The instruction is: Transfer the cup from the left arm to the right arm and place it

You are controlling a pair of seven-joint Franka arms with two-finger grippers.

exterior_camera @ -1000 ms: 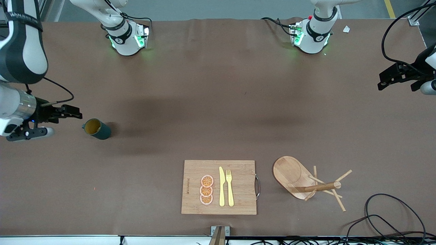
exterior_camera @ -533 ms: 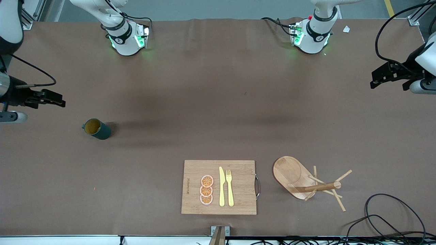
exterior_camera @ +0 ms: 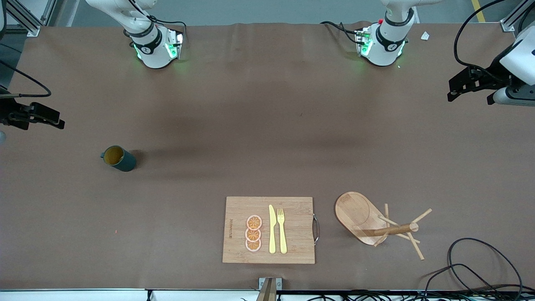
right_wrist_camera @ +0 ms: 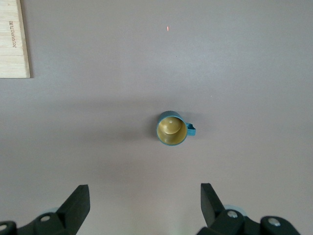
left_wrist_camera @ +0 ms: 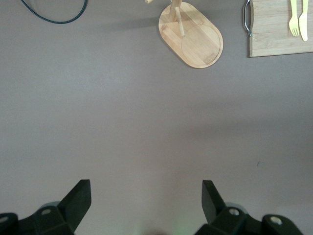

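Note:
The cup, dark teal with a tan inside, stands upright on the brown table toward the right arm's end, its small handle pointing to that end. Nothing touches it. My right gripper hangs open over the table's edge at that end, well apart from the cup. In the right wrist view the cup lies far below the open right gripper, with nothing between the fingers. My left gripper hangs open and empty over the table's edge at the left arm's end. The left wrist view shows the left gripper over bare table.
A bamboo cutting board near the front edge carries three orange slices, a yellow knife and a fork. Beside it, toward the left arm's end, a wooden mug tree stands upright. Black cables coil at the near corner.
My right gripper has drawn away from the cup toward the table's edge. The left gripper has shifted slightly toward the bases. The cup has not moved.

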